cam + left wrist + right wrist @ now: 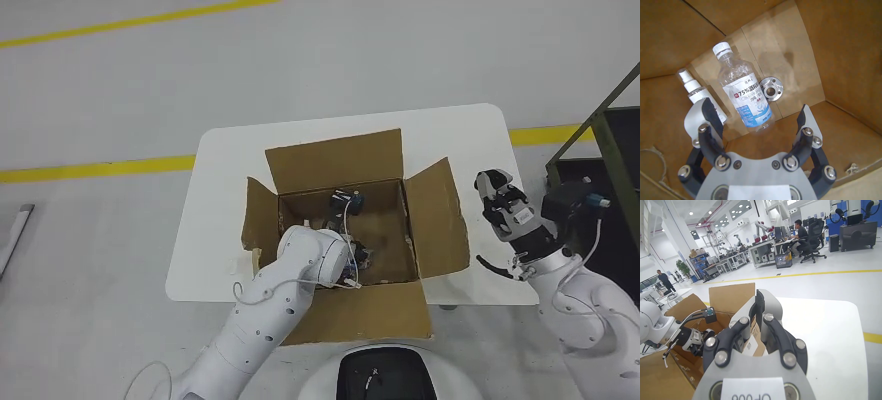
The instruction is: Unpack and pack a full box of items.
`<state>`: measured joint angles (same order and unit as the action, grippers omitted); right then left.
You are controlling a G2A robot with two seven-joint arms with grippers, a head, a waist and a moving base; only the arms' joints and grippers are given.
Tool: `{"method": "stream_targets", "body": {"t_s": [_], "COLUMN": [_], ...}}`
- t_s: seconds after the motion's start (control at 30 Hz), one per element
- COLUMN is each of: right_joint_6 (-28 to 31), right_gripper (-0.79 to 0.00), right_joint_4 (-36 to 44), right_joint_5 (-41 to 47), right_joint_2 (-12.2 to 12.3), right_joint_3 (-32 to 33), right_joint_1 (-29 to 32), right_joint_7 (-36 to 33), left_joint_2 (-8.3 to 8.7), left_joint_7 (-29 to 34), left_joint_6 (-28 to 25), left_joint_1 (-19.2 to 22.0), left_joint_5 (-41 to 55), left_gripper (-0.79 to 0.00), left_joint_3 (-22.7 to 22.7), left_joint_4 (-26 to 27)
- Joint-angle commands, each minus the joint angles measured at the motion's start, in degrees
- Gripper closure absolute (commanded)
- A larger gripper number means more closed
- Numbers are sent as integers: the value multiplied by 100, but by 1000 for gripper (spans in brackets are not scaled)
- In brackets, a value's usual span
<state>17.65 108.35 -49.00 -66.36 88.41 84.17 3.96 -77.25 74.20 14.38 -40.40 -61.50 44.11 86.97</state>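
Note:
An open cardboard box [345,160] stands on the white table [215,200]. On the box floor lie a clear alcohol bottle [745,89] with a white cap, a small white spray bottle [696,91] beside it, and a round metal flange [771,91] touching the bottle's side. My left gripper [757,115] hangs open inside the box just above the clear bottle's base, holding nothing. The left arm [300,270] reaches into the box over its near wall. My right gripper [497,190] is shut and empty above the table, beside the box's right flap [730,294].
The box flaps [440,215] fold outward on all sides. Bare table surface [829,332] lies to the right of the box. A dark metal frame [610,130] stands past the table's right edge. Yellow floor lines [90,170] run behind the table.

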Motion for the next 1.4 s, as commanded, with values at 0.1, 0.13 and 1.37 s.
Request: {"method": "stream_targets", "body": {"t_s": [0.1,0.13,1.37], "right_joint_6": [24,29,179], "right_gripper": [0,0,-6], "right_joint_4": [-53,-67,-264], "right_joint_5": [-6,3,97], "right_joint_2": [-8,-10,-46], "right_joint_3": [-30,-33,13], "right_joint_1": [-52,-57,-58], "right_joint_7": [-51,-52,-255], "left_joint_2": [-47,-72,-750], "left_joint_7": [-121,-30,9], "left_joint_6": [115,200,886], "left_joint_1": [-72,-13,552], "left_joint_5": [-52,-180,-487], "left_gripper": [-785,-785,-785], "left_joint_3": [-58,-130,-429], "left_joint_4": [-225,-323,-1999]}}
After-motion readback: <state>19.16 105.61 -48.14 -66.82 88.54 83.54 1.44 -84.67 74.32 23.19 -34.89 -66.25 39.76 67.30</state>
